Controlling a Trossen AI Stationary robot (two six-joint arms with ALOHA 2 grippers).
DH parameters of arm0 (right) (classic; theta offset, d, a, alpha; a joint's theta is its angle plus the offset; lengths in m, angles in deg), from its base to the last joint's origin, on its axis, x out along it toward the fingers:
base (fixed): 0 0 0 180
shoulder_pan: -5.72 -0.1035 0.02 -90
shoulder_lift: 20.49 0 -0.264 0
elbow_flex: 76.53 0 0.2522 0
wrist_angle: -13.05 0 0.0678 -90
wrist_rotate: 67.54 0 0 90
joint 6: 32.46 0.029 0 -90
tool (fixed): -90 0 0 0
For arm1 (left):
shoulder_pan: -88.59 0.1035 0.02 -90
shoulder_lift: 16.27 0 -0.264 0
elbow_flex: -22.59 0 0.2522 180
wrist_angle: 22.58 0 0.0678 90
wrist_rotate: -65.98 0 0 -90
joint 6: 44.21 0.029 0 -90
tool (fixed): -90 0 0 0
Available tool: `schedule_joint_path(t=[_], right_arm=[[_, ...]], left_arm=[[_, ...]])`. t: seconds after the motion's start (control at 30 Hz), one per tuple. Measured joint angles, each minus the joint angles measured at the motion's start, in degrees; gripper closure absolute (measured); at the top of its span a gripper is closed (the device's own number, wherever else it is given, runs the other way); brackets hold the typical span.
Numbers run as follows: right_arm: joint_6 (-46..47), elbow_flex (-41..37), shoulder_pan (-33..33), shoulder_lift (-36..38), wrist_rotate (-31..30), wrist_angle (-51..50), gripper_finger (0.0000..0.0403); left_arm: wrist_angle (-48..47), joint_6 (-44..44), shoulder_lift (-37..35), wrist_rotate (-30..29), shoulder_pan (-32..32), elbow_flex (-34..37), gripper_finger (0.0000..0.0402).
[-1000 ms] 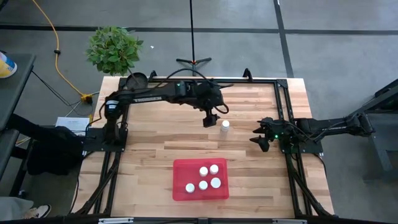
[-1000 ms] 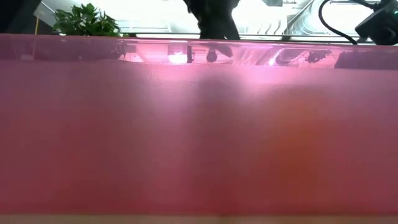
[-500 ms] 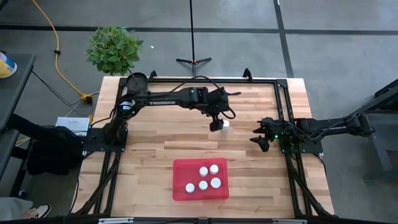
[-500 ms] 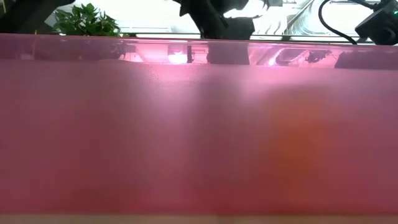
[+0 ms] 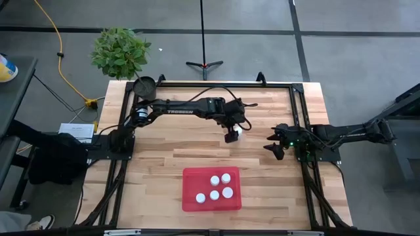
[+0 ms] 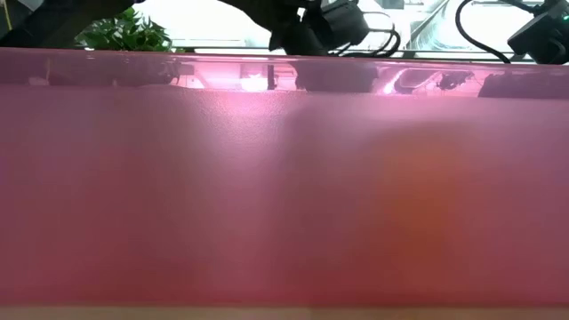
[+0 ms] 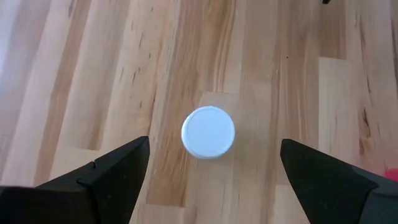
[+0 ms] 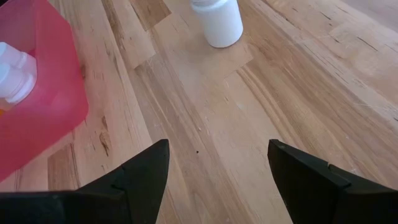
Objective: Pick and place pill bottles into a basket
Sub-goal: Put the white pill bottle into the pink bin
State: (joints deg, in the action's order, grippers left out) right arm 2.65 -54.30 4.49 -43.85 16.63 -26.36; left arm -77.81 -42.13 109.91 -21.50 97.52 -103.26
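Note:
A white pill bottle [image 5: 238, 130] with a white round cap [image 7: 208, 132] stands upright on its base on the wooden table; it also shows in the right wrist view [image 8: 217, 22]. My left gripper [image 5: 231, 136] is open above it, pointing down, its fingers on either side of the cap without touching. The red basket [image 5: 190, 180] lies near the front edge and holds several white-capped bottles [image 5: 215, 187]. Its wall [image 6: 284, 178] fills the low view. My right gripper [image 5: 274, 148] is open and empty at the table's right side.
A small dark round pot [image 5: 144, 84] stands at the table's far left corner, with a leafy plant [image 5: 120, 51] growing out of it. Bare wood lies between the lone bottle and the basket [image 8: 37, 93].
My left gripper has moved down and a little toward the table's near edge, and now stands over the lone white bottle. The bottle has stayed where it was. The right arm has kept still.

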Motion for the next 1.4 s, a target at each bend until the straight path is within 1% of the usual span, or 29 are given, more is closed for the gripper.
schedule_joint_path(t=[0.2, 0.5, 0.57, 0.67, 1.07, 1.17, 1.23, 1.3, 1.4], right_arm=[[0.0, 0.0, 0.0, 0.0, 0.0, 0.0, 0.0139], [0.0, 0.0, 0.0, 0.0, 0.0, 0.0, 0.0139], [0.0, 0.0, 0.0, 0.0, 0.0, 0.0, 0.0139], [0.1, 0.0, 0.0, 0.0, 0.0, 0.0, 0.0139], [0.7, 0.0, 0.0, 0.0, 0.0, -0.1, 0.0139], [0.8, 0.0, 0.0, 0.0, 0.0, -0.1, 0.0139], [0.9, 0.0, 0.0, 0.0, 0.0, -0.1, 0.0139], [0.9, 0.0, 0.0, 0.0, 0.0, 0.0, 0.0139], [0.9, 0.0, 0.0, 0.0, 0.0, 0.0, 0.0139]], left_arm=[[3.2, 0.5, 0.6, 0.1, 0.0, -0.1, 0.0008], [4.5, 2.0, 0.6, 0.1, 0.1, 0.0, 0.0008], [5.7, 2.0, 1.4, 0.2, 0.1, -0.1, 0.0007], [5.1, 1.6, 3.0, 1.3, 0.1, 0.0, 0.0007], [8.0, 1.8, 5.2, 1.2, 0.1, -0.2, 0.0007], [6.5, 1.9, 6.1, 1.2, 0.1, 0.2, 0.0007], [8.7, 2.0, 7.0, 1.2, 0.1, -0.1, 0.0007], [7.0, 1.7, 7.0, 1.5, 0.1, 0.0, 0.0007], [7.9, 1.7, 8.2, 1.8, 0.1, 0.0, 0.0007]])
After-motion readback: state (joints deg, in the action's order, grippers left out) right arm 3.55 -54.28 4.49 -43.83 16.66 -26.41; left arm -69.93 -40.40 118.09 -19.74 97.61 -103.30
